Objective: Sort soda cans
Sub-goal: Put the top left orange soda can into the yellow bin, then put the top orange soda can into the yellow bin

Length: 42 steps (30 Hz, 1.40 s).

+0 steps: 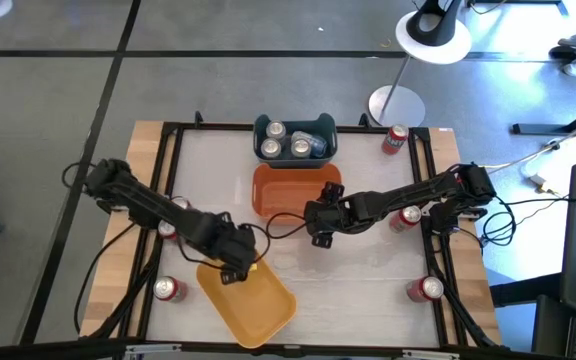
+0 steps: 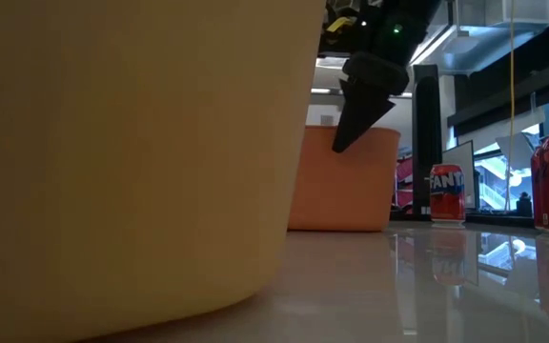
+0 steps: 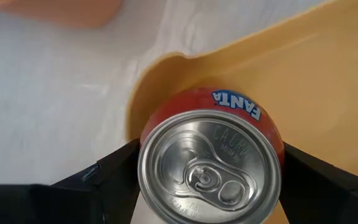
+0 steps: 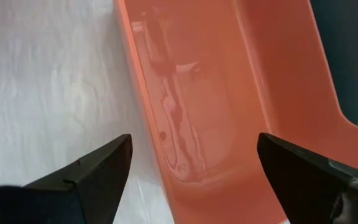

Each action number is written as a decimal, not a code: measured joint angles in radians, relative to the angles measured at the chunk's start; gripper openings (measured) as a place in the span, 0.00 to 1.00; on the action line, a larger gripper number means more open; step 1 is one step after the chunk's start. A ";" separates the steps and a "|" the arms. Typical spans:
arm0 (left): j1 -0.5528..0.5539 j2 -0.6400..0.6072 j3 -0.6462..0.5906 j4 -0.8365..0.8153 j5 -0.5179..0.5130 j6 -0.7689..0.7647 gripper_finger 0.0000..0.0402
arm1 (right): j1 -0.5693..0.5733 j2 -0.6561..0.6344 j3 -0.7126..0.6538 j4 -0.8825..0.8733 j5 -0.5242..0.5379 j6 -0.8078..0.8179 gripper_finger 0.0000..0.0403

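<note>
L pincer (image 3: 210, 180) grips Fanta can (image 3: 213, 162) over yellow bin (image 1: 253, 300) | R pincer (image 4: 191, 168) released | blue bin (image 1: 260, 130): cans

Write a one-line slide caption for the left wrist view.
Left gripper holds a red Fanta can over the yellow bin.

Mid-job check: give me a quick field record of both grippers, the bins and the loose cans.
left gripper: shut on a Fanta can over the yellow bin
right gripper: open, empty, at the orange bin
dark teal bin: holds silver-topped cans
loose cans: red ones stand along the table edges, e.g.
</note>
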 joint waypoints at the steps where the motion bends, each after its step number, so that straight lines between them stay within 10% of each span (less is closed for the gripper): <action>1: 0.000 0.018 0.000 0.002 0.000 0.014 0.73 | 0.000 0.000 0.000 0.004 0.000 0.000 0.86; 22: 0.007 0.019 0.183 -0.167 0.006 0.120 0.93 | 0.000 0.000 0.000 0.081 -0.031 -0.018 0.86; 28: 0.008 -0.125 0.250 -0.237 -0.168 0.188 0.91 | -0.027 -0.002 0.041 -0.036 -0.138 0.074 0.86; 42: 0.046 -0.575 -0.195 -0.069 -0.376 0.015 0.91 | -0.245 -0.343 0.099 -0.637 -0.052 0.268 0.86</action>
